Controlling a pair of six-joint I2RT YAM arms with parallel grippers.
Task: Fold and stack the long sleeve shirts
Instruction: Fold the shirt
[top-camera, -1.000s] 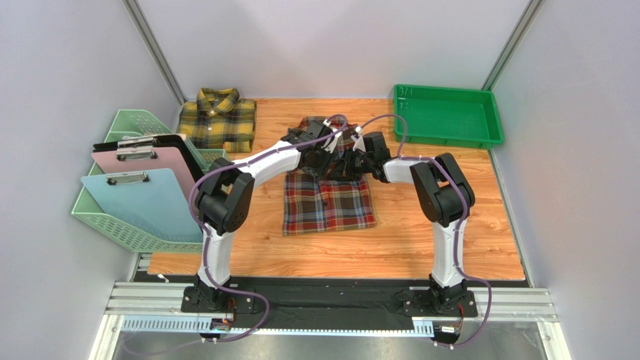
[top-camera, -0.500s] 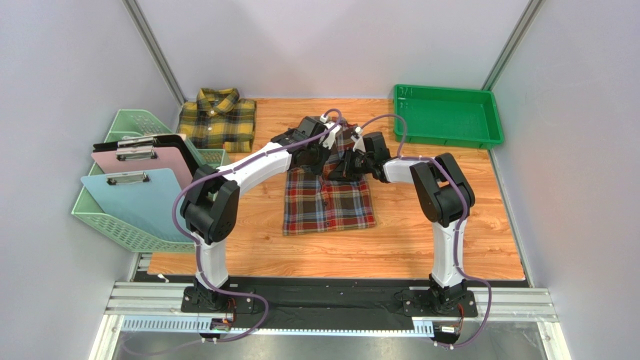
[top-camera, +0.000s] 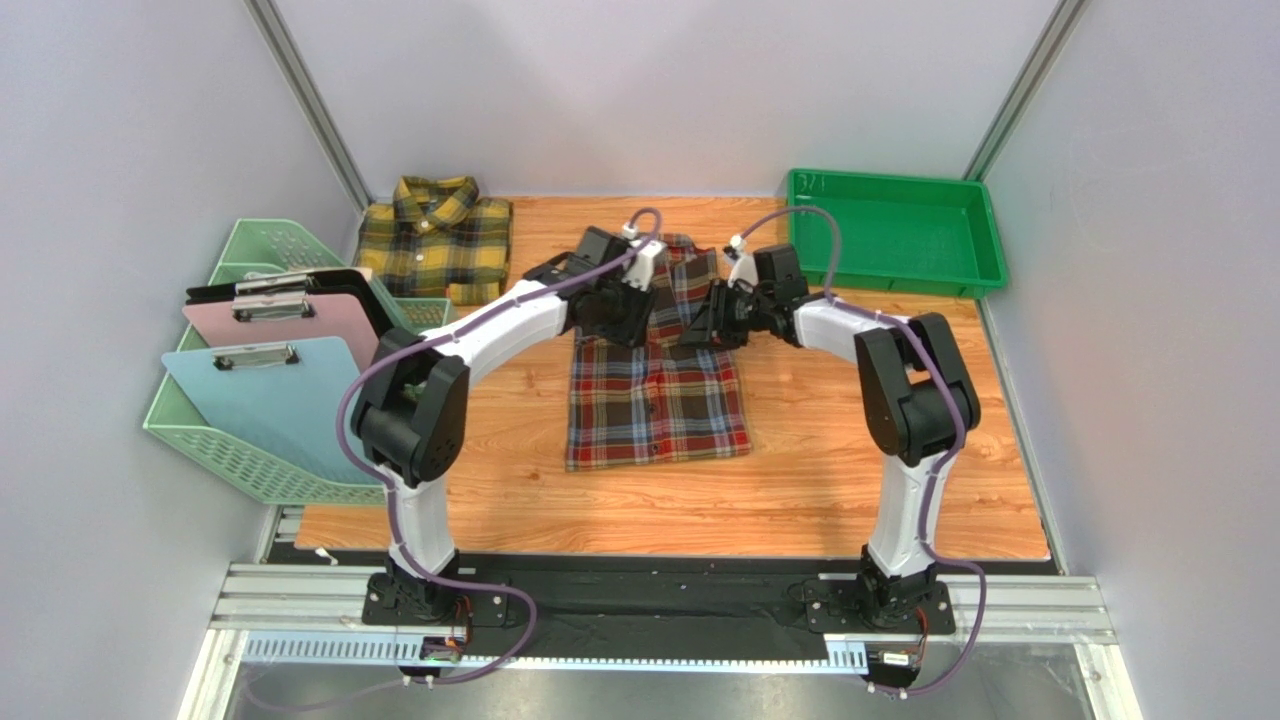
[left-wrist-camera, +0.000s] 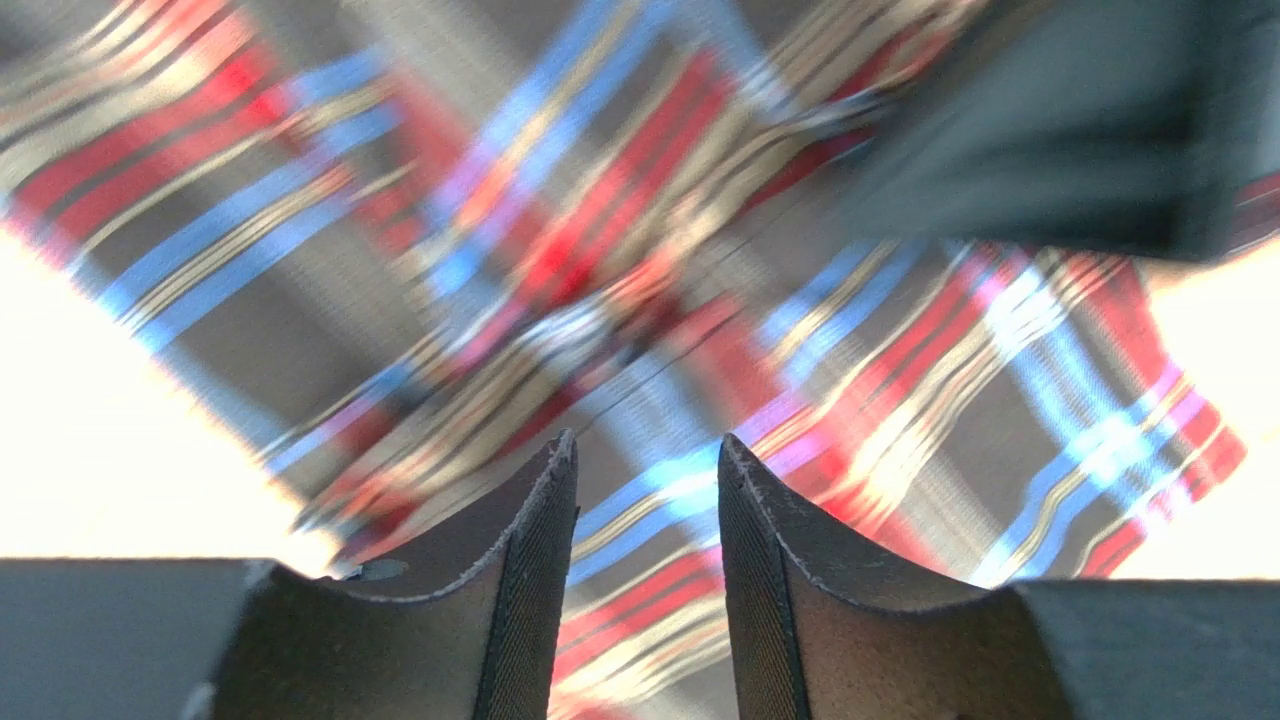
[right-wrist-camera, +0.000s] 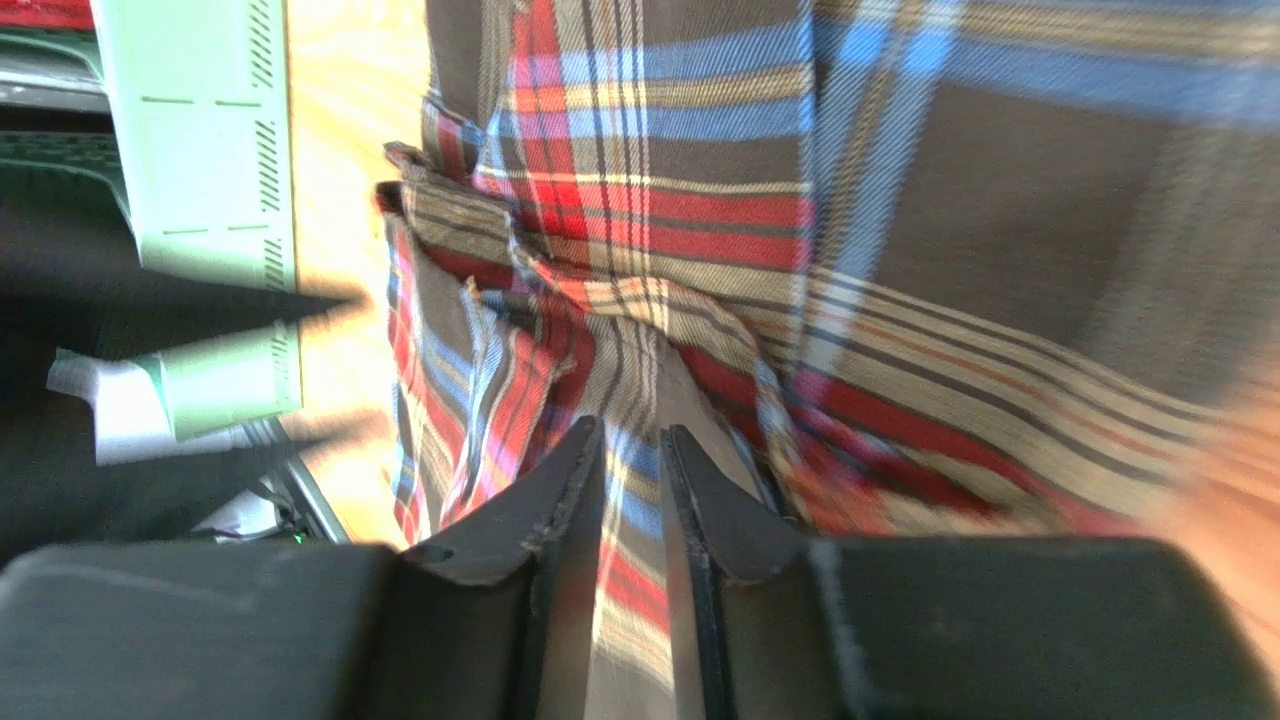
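Right end effector (right-wrist-camera: 631, 431) has let go of rumpled red plaid shirt (right-wrist-camera: 917, 195); left end effector (left-wrist-camera: 646, 444) gapes.

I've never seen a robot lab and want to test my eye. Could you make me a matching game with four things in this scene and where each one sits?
1. red plaid shirt
2. yellow plaid shirt
3. green tray
4. clipboards

A. far right corner of the table
B. in the mint basket, left side
C. far left corner
D. middle

Pairs: 1-D, 2-C, 3-A, 4-B
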